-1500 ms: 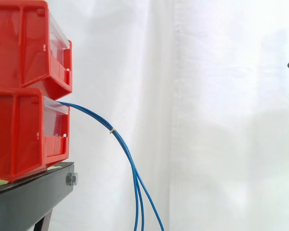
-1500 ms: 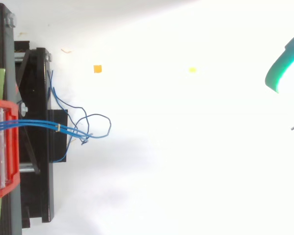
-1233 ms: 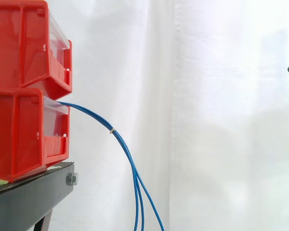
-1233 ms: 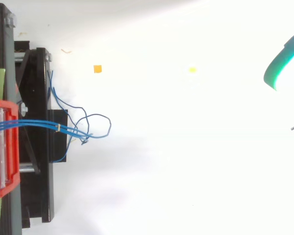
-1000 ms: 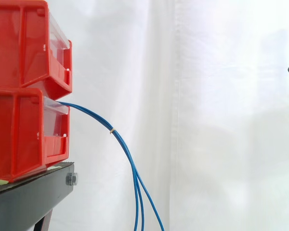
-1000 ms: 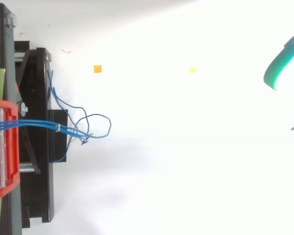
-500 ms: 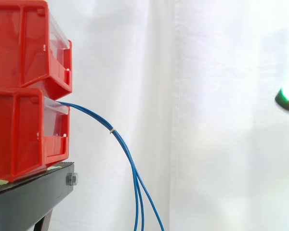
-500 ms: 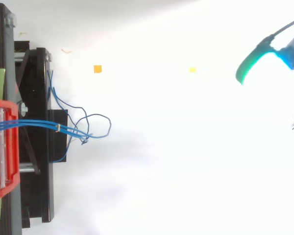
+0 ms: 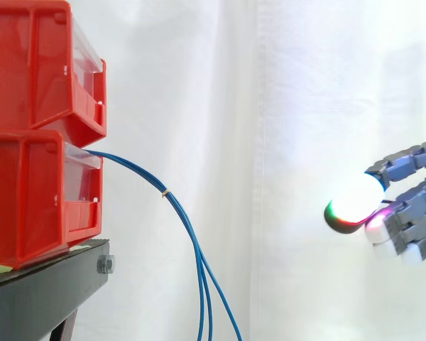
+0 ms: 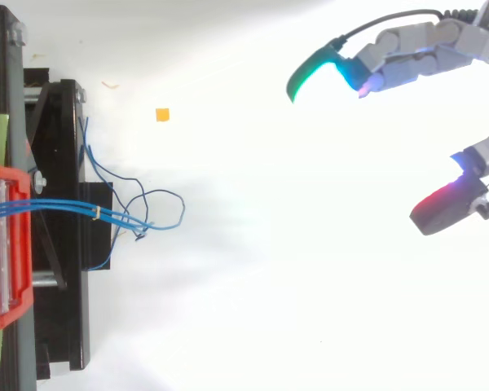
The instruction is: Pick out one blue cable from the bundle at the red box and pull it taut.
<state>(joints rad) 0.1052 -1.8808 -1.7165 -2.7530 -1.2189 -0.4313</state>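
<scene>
1. Hanging in open air at the right of the side view, the one robot hand [image 9: 410, 217] is well apart from the cables. Its fingers are spread and relaxed and hold nothing.
2. From above, one finger ends in a green pad [image 10: 308, 75] and another, lower in that view, in a red pad [image 10: 437, 210]. The gap between them is wide and bare. From the side, the foremost pad glows white with a red and green rim.
3. Left of the robot hand are the blue cables [image 9: 188, 227], three strands by count. They leave the box together, arc down to the right and drop out of the side view's bottom edge, spreading slightly as they fall. All three are slack.
4. One yellow tie [image 9: 165, 192] binds the three strands partway down the arc. From above, the loose lengths past the tie curl in loops on the white floor [image 10: 310, 309], just beside the bench.
5. Two red bins are stacked, the upper bin [image 9: 28, 64] resting on the lower bin [image 9: 21, 199]. The cables come out of the lower bin's front opening.
6. One black bench [image 9: 50, 288] carries both bins, with one bolt [image 9: 105, 265] on its front edge.
7. One small orange scrap [image 10: 162, 115] lies on the floor, apart from the cables.
8. Farthest back, one white curtain [image 9: 284, 106] hangs behind everything.
</scene>
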